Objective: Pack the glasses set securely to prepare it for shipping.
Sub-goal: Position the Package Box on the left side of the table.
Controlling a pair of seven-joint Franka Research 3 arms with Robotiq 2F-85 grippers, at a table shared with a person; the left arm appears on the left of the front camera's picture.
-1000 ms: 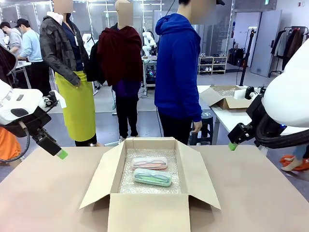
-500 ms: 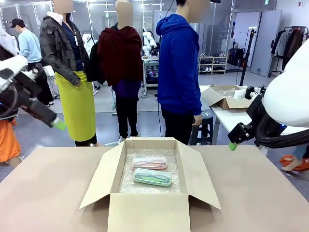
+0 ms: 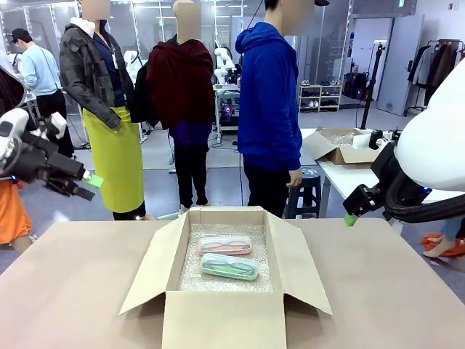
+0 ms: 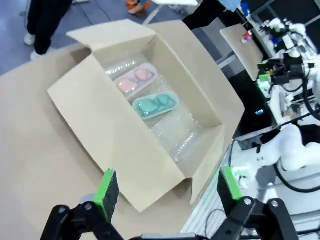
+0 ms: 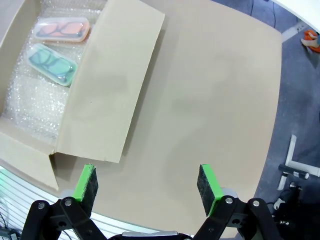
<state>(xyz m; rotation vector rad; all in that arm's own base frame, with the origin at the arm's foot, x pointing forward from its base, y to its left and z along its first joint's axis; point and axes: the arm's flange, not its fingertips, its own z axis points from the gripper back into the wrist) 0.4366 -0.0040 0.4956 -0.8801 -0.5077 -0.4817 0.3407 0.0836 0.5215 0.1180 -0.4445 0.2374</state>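
The glasses set lies on bubble wrap inside an open brown cardboard box (image 3: 218, 320) at mid-table: a clear-white case (image 3: 225, 245) showing pink, and a mint green case (image 3: 229, 267) in front of it. From the left wrist view the pink-tinted case (image 4: 135, 81) and mint case (image 4: 155, 106) lie side by side far below my left gripper (image 4: 169, 189), which is open and empty. My left gripper (image 3: 90, 187) hovers high over the table's left side. My right gripper (image 5: 146, 182) is open over bare table right of the box; the cases (image 5: 51, 64) sit off to its upper left.
All the box's flaps (image 5: 110, 80) are spread outward. A person in a blue hoodie (image 3: 269, 109) stands just behind the box. A second open cardboard box (image 3: 338, 145) sits on a table at back right. Brown table surface (image 3: 392, 291) stretches on both sides.
My left arm has lifted slightly and turned its gripper. The right arm, box and cases have not moved.
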